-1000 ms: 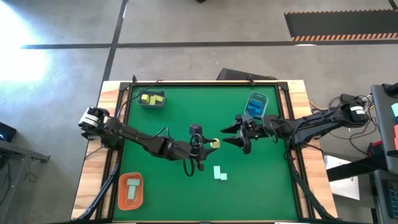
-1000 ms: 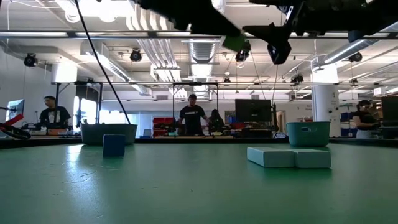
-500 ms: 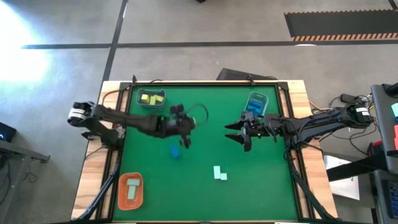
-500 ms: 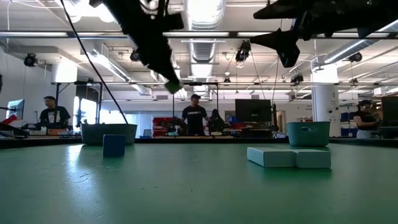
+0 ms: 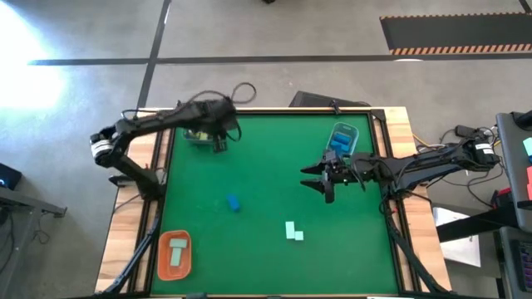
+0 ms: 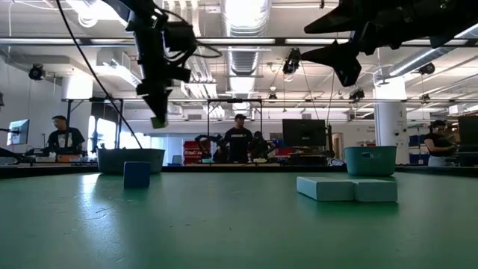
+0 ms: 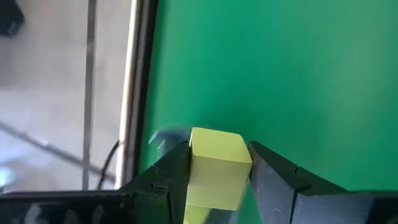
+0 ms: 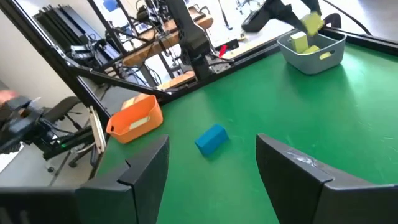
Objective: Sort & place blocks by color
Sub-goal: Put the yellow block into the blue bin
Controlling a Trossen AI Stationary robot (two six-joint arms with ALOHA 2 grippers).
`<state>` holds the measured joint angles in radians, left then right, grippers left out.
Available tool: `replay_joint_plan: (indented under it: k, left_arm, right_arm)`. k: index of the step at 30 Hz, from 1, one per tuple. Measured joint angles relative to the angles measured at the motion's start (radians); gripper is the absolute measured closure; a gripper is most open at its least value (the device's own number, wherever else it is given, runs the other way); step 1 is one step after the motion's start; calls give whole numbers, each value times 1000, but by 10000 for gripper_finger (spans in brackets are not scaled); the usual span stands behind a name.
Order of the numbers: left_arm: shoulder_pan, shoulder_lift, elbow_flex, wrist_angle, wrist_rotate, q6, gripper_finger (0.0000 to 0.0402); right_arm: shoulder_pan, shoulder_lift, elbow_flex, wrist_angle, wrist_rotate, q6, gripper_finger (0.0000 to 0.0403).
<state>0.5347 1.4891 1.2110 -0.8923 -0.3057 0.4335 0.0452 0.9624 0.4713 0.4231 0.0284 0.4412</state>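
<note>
L gripper [image 5: 219,143] is clamped on a yellow block [image 7: 214,165], the cube pinched between both fingers [image 7: 171,180], hanging in the air at the edge of the grey-blue tray [image 5: 202,138] at approx 11 o'clock on the green table [image 5: 274,249]. That tray already has yellow blocks [image 5: 199,132] in it; in the R wrist view the held cube sits just above the tray rim.

R gripper [image 5: 314,179] hovers w/ jaws spread wide, nothing between them, roughly 2 o'clock from table centre, just below the second grey-blue tray [image 5: 341,139], which holds blue blocks [image 5: 337,146].

A loose blue block [image 5: 233,202] lies on the mat near centre, well apart from both grippers, approx 8 o'clock from the R gripper. Two mint blocks [image 5: 293,231] lie touching each other at approx 5 o'clock from centre. An orange tray [image 5: 174,255] at the 7 o'clock corner holds two mint blocks [image 5: 176,250].

People stand in the room beyond the table, low view.
</note>
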Motion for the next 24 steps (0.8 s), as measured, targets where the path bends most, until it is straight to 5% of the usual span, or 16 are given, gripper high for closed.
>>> replay_joint_plan:
  k: [12,24]
  left_arm:
    - [246,95,57,-149,125,349,279]
    - [269,192,47,-129,141,395,279]
  right_arm:
    - [0,3,0,0,0,-40,179]
    - [0,3,0,-6,0,-50,179]
